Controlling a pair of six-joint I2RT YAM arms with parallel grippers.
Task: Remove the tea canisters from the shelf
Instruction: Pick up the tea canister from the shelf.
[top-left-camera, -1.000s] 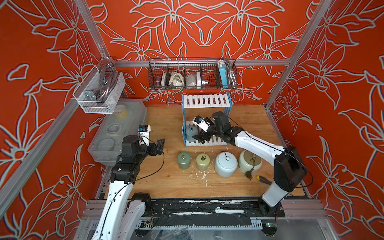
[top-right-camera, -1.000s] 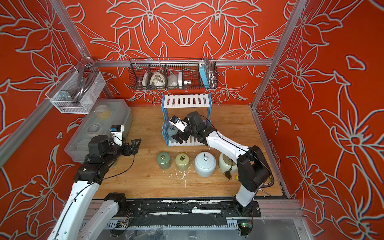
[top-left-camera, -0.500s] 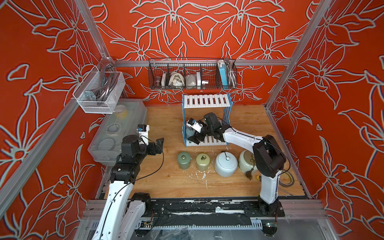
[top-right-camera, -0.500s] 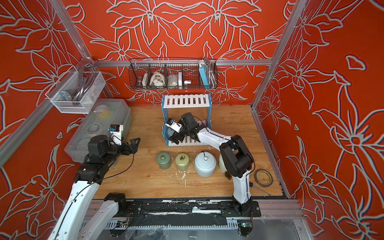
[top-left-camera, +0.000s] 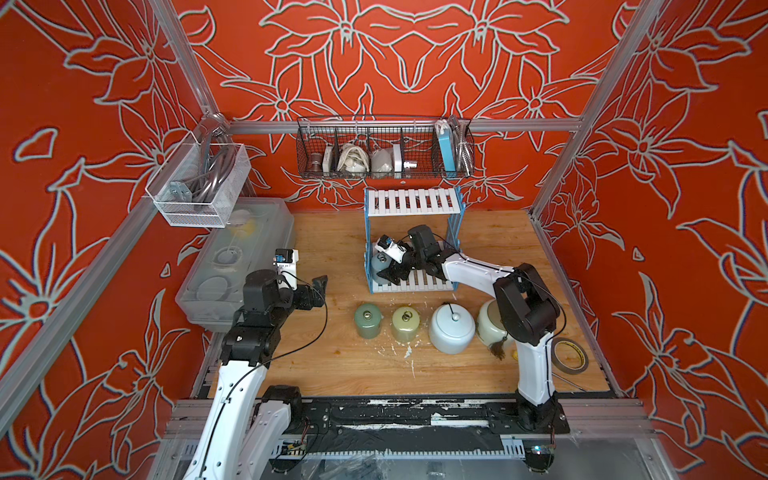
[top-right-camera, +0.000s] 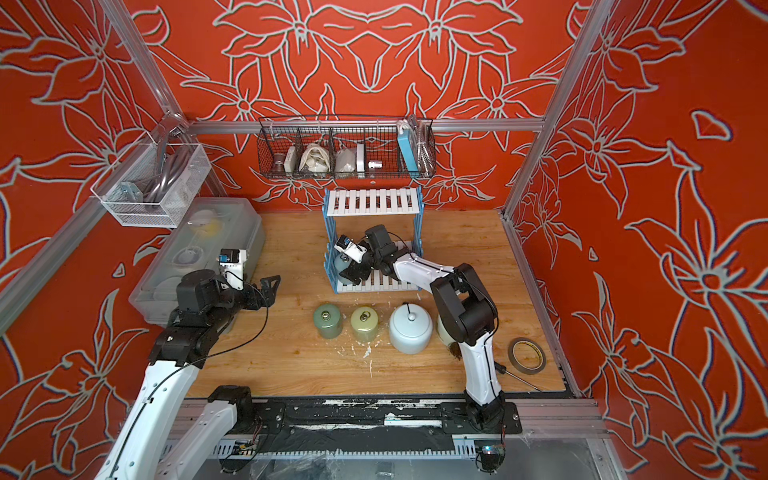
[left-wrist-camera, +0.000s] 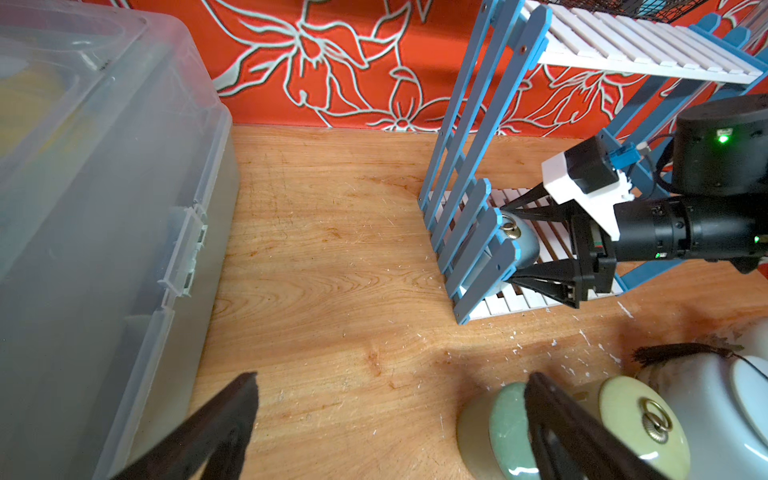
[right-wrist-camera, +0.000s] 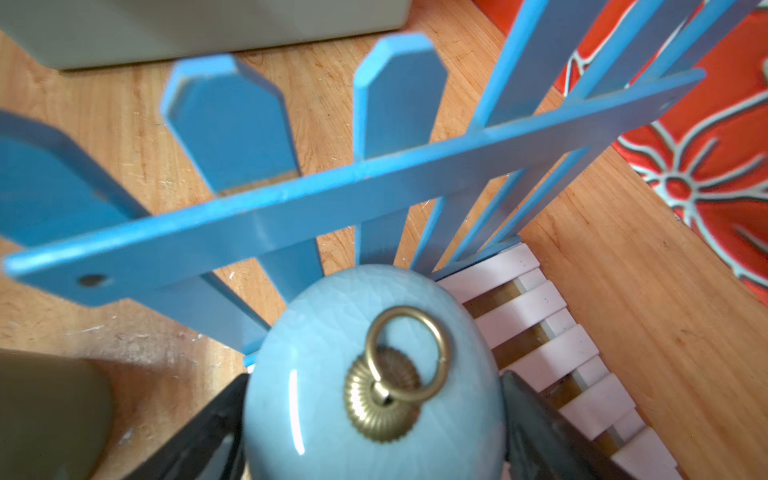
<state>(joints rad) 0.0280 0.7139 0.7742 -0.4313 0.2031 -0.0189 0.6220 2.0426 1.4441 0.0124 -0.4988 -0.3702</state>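
The shelf (top-left-camera: 413, 201) (top-right-camera: 370, 202) stands at the back of the wooden table. One small grey-blue tea canister (top-left-camera: 380, 262) (top-right-camera: 341, 264) (right-wrist-camera: 374, 374) with a brass ring lid sits at the left end of its lower tier. My right gripper (top-left-camera: 386, 268) (right-wrist-camera: 372, 384) reaches into that tier, open, with a finger close on each side of the canister. On the table in front stand the green (top-left-camera: 368, 320), olive (top-left-camera: 406, 323), large pale blue-white (top-left-camera: 451, 328) and cream (top-left-camera: 490, 326) canisters. My left gripper (top-left-camera: 320, 286) (left-wrist-camera: 390, 378) hovers open and empty left of the green one.
A clear lidded plastic bin (top-left-camera: 237, 257) lies along the left wall. A black wire basket (top-left-camera: 384, 149) hangs above the shelf and a white mesh basket (top-left-camera: 199, 187) on the left rail. A tape roll (top-left-camera: 569, 355) lies at the front right.
My right gripper has pushed further left along the lower tier until its fingers flank the grey-blue canister, and the right elbow has folded in. The left arm has stayed put.
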